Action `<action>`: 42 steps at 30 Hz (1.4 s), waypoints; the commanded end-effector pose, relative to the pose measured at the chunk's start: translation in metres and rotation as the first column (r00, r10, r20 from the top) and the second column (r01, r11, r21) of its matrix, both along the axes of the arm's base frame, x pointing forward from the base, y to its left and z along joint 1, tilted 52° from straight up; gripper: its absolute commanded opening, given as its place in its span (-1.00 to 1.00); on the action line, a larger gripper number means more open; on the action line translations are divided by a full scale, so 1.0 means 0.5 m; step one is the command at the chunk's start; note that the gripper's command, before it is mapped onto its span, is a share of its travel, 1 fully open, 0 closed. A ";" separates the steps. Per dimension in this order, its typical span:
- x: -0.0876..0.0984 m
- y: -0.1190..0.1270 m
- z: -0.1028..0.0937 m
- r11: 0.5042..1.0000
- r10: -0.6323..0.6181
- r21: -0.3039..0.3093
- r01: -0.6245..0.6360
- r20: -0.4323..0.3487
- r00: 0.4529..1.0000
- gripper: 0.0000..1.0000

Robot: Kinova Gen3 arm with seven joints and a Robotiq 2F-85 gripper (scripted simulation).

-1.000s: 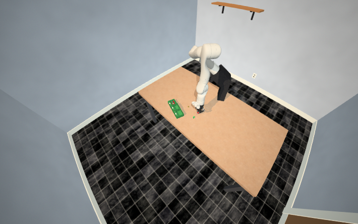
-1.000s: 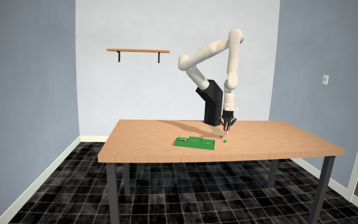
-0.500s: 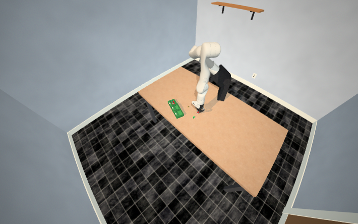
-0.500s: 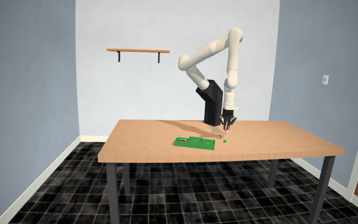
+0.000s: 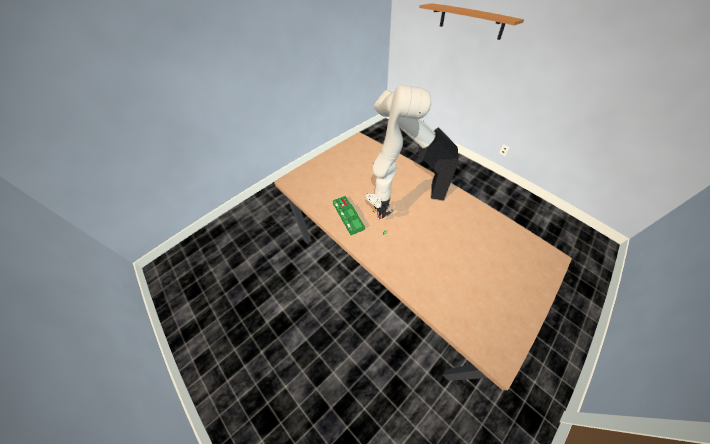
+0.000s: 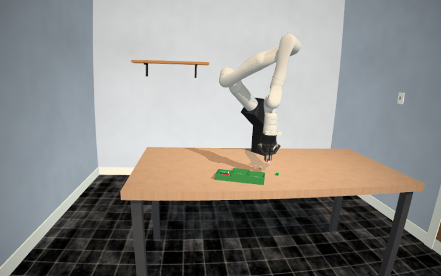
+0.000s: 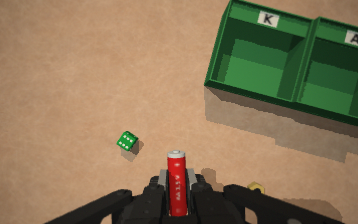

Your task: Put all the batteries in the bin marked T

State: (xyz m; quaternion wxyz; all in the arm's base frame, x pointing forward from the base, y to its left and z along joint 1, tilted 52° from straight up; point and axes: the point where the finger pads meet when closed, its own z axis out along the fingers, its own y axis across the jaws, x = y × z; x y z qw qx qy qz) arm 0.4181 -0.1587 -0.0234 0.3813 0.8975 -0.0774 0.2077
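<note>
The claw [image 7: 177, 187] is nearly closed and clamps a red battery [image 7: 176, 182] between its fingers; in the wrist view the battery stands at the lower centre of the frame, its silver cap pointing away from the claw body. The claw touches nothing else and hangs above the counter [image 6: 335, 171], just right of the green bin row [image 6: 241, 176] in the exterior view. The white arm [image 6: 277, 78] rises from a black pedestal [image 6: 254, 118] at the far edge of the counter, folds at a high elbow near the upper centre of the frame, and points its wrist straight down. In the wrist view, two bin compartments marked K [image 7: 268, 19] and A [image 7: 355, 37] occupy the upper right; a compartment marked T does not show there. In the exterior view, the leftmost compartment of the row holds a red item [image 6: 224, 172]. A small green die [image 7: 127, 140] lies on the counter left of centre, apart from the bins, and a small yellow part [image 7: 254, 187] lies at the lower right, partly hidden by the claw. The counter is a tan wooden top on dark legs. The room has a dark tiled floor [image 6: 215, 247], pale walls and a wall shelf [image 6: 169, 62] at the upper left.
</note>
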 end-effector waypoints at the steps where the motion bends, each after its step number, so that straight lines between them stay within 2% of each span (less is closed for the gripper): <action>1: -0.008 -0.023 0.017 1.000 -0.016 -0.003 0.016 0.005 1.000 -0.82; 2: -0.008 -0.023 0.017 1.000 -0.016 -0.003 0.016 0.005 1.000 -0.82; 17: -0.021 -0.143 0.151 1.000 -0.016 -0.003 0.016 0.005 1.000 -0.82; 19: -0.021 -0.143 0.151 1.000 -0.016 -0.003 0.016 0.005 1.000 -0.82; 30: -0.030 -0.231 0.250 1.000 -0.016 -0.003 0.016 0.005 1.000 -0.82; 33: -0.030 -0.231 0.250 1.000 -0.016 -0.003 0.016 0.005 1.000 -0.82; 34: -0.031 -0.239 0.259 0.999 -0.047 0.013 0.046 0.040 0.998 -0.82; 36: -0.031 -0.239 0.259 0.999 -0.047 0.013 0.046 0.040 0.998 -0.82; 42: -0.036 -0.287 0.312 0.968 -0.241 0.132 0.215 0.239 0.941 -0.82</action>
